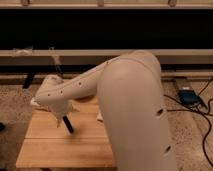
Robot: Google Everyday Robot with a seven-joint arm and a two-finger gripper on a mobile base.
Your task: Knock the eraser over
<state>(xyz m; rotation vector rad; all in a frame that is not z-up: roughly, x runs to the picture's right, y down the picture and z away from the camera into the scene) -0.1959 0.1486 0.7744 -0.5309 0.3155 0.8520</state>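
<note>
My gripper (pixel 66 123) has pale fingers at the end of the white arm (pixel 125 100). It hangs just above the left middle of the wooden table (pixel 50 145). The arm's large body fills the centre and right of the camera view and covers the table's right half. A pale sliver (pixel 99 116) shows at the arm's edge on the table. It may be the eraser, and the rest of it is hidden. The gripper is to the left of that sliver and apart from it.
A white packet (pixel 34 102) peeks out at the table's far left edge behind the arm. A long rail (pixel 30 55) runs behind the table. A black box with cables (pixel 189 96) lies on the floor at the right.
</note>
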